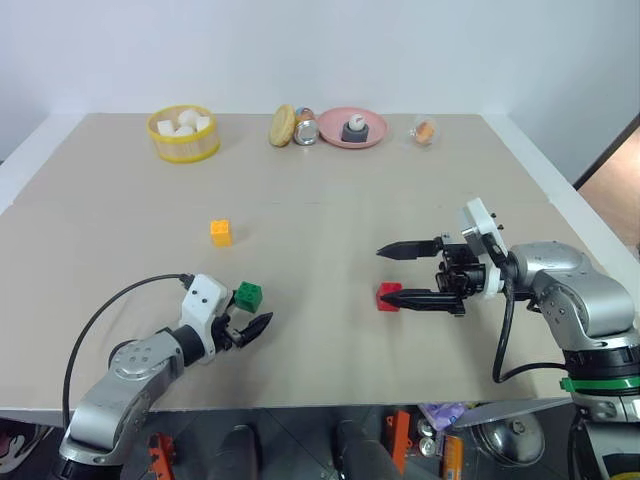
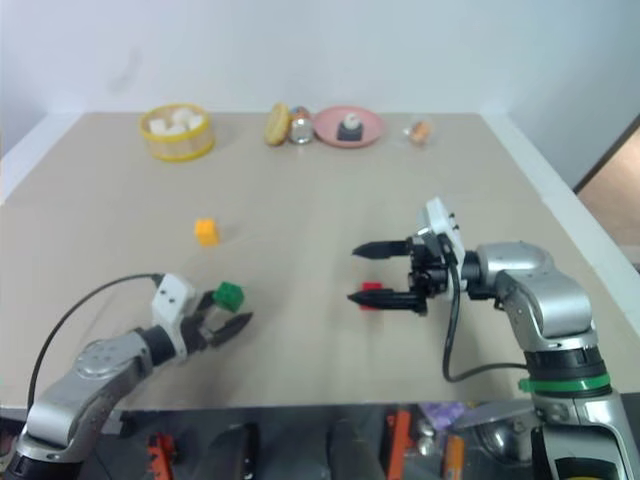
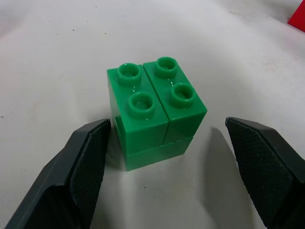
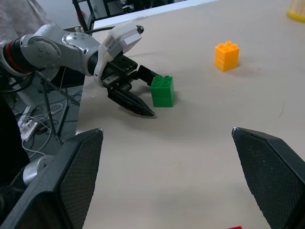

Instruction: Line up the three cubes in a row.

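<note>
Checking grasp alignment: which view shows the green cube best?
Left wrist view: the green studded plastic cube sits close up between the open left claw fingers, untouched, studs and side seams clear. Both eye views show it small, beside that claw's tips. The right wrist view shows it from the side, farther off.
</note>
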